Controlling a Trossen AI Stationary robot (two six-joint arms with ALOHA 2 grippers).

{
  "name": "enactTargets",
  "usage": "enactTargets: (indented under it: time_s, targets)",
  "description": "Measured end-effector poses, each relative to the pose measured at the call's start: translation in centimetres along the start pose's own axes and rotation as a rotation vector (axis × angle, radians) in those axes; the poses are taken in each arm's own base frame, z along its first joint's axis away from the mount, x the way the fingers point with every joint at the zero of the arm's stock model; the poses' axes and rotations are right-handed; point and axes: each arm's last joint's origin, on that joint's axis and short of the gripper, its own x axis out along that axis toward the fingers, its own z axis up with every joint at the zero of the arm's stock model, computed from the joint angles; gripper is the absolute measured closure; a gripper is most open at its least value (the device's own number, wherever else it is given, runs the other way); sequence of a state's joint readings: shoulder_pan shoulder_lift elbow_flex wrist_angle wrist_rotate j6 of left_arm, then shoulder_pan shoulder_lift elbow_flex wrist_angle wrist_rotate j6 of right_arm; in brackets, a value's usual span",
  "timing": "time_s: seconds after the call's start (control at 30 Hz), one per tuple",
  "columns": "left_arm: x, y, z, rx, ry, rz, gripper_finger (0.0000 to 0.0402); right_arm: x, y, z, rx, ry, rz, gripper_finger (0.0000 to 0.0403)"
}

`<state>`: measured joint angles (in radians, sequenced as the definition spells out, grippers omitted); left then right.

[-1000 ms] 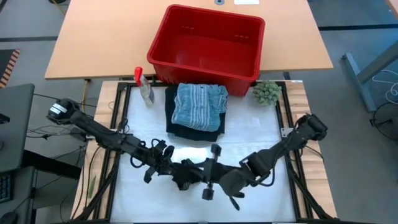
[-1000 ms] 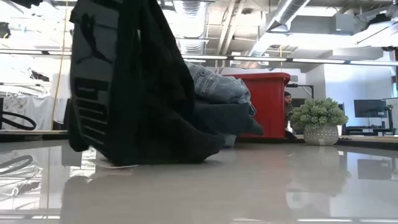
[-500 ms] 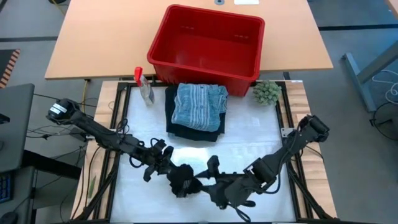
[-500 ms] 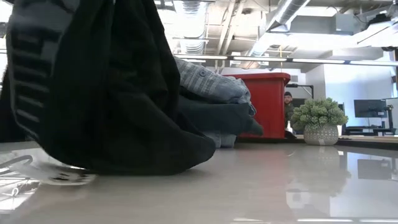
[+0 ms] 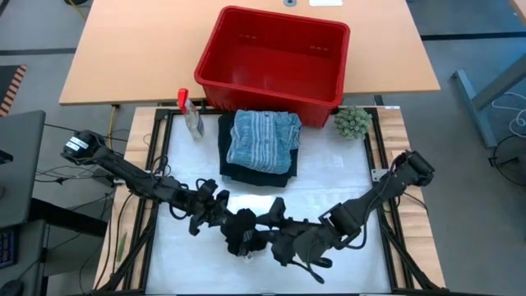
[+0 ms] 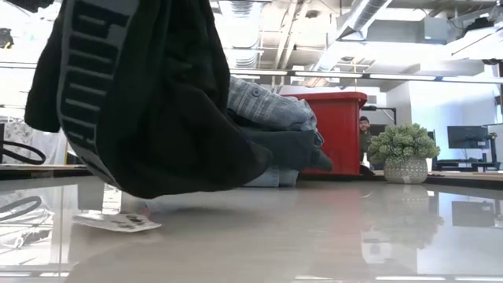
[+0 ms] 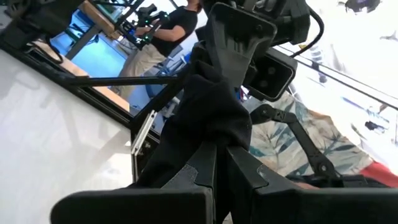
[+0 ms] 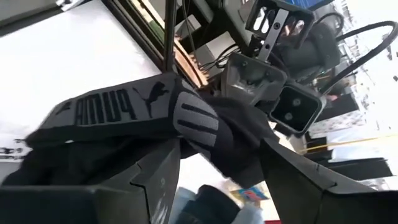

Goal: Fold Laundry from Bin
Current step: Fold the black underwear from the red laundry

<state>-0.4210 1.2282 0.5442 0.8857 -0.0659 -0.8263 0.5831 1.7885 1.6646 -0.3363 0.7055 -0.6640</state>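
White table (image 5: 345, 185) near edge: left gripper (image 5: 233, 224) pinches black garment (image 6: 149, 102)

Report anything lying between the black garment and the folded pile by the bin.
Nothing visible: the black garment hangs from the left gripper, the right gripper beside it, and only bare white table separates it from the folded pile.

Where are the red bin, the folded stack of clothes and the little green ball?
red bin (image 5: 215, 51), high view, left rim.
folded stack of clothes (image 5: 261, 140), high view, striped blue top piece.
green ball (image 5: 352, 122), high view, its middle.
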Motion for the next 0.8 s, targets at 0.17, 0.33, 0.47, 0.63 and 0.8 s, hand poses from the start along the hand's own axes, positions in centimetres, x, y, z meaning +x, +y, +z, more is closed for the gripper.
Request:
enactTargets:
  time_s: [0.17, 0.33, 0.47, 0.63, 0.8]
  targets:
    - [0.0, 0.0, 0.0, -0.013, -0.004, 0.006, 0.0401, 0.5, -0.7, -0.2, -0.029, -0.004, -0.026, 0.0159]
    - [0.0, 0.1, 0.0, -0.026, -0.014, 0.016, 0.0401, 0.6, -0.7, -0.2, -0.065, -0.021, -0.006, 0.02]
    - [0.0, 0.1, 0.0, -0.055, -0.02, 0.021, 0.0401, 0.5, -0.7, -0.1, -0.058, -0.039, 0.01, 0.0295]
    - [0.0, 0.0, 0.0, -0.048, -0.013, 0.011, 0.0372, 0.5, -0.6, 0.0, 0.038, -0.06, 0.034, 0.0382]
    - [-0.3, -0.5, 0.4, -0.018, 0.046, -0.069, 0.0306, -0.7, -1.5, 1.0, 0.327, -0.078, 0.069, 0.0378]
